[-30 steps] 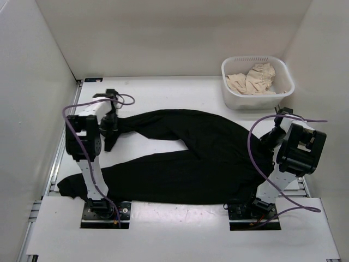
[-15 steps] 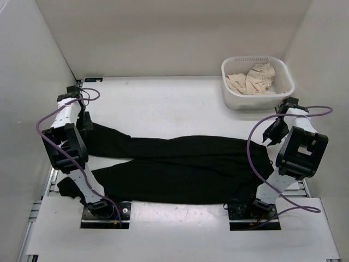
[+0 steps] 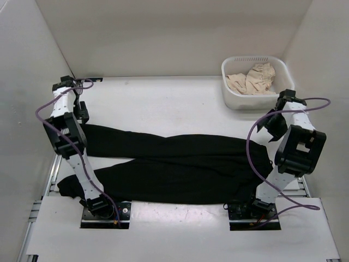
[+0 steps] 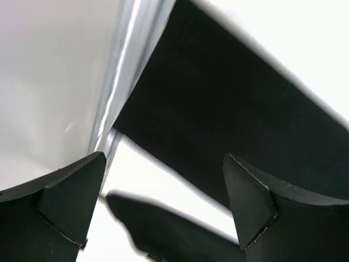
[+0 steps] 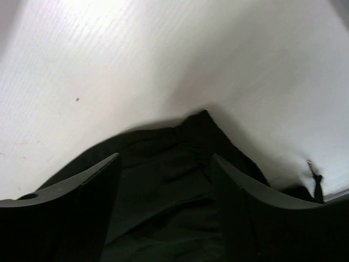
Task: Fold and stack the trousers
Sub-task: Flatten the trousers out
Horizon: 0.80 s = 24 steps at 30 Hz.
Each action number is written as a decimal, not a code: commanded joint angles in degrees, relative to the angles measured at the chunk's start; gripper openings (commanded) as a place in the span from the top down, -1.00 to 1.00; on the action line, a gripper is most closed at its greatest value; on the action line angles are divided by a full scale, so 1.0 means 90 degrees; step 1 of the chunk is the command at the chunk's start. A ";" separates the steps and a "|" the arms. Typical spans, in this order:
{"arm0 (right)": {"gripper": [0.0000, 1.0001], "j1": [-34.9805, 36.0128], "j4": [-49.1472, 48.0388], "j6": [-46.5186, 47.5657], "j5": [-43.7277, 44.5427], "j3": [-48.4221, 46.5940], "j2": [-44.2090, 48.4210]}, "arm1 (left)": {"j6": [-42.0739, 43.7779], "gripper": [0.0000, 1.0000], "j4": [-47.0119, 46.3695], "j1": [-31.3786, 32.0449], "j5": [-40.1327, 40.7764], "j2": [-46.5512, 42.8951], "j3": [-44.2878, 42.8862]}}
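At 11 o'clock on the far edge, a dark strip (image 3: 94, 79) (any print on it too small to read). Under everything, a plain white surface (image 3: 163, 103), boxed in by bare white walls (image 3: 163, 38) at 9, 12 and 3 o'clock, with a metal rail (image 3: 50, 180) along the 9 o'clock side and a white board (image 3: 180, 229) at 6 o'clock. Across the middle, from 9 to 3 o'clock, the black trousers (image 3: 180, 164), laid flat, wider end toward 3, both legs toward 9, one behind the other. At 1 o'clock, a white basket (image 3: 240, 101) holding beige cloth (image 3: 253, 81). Left fingers (image 4: 256, 213) spread wide above the far leg's end beside the rail, gripping nothing. Right fingers (image 5: 65, 213) parted over the wider end, closed on nothing.
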<state>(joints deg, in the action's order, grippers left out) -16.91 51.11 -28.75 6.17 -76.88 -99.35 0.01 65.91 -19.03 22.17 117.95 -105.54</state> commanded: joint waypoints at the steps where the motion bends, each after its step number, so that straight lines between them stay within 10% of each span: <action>1: -0.47 0.0238 0.0034 -0.0233 -0.0013 -0.0364 -0.0503 | -0.0001 -1.00 -0.0340 0.0054 -0.0061 0.0965 -0.0372; 11: -0.29 0.0384 -0.0181 -0.0486 -0.0412 0.0143 -0.1187 | -0.0001 -0.93 -0.1005 -0.0005 0.0134 0.1972 0.0134; 17: 0.96 0.0384 -0.0298 -0.0487 -0.0559 0.0222 -0.1548 | -0.0001 0.67 -0.1073 -0.0064 -0.0091 0.1904 0.0466; 24: 1.00 0.0239 -0.0298 -0.0545 -0.0491 0.0008 -0.0857 | -0.0001 0.72 -0.1073 -0.0415 -0.0286 0.0891 0.0603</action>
<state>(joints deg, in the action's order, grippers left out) -13.96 49.91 -32.84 1.41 -75.55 -111.09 0.97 56.29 -20.03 22.65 129.97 -102.21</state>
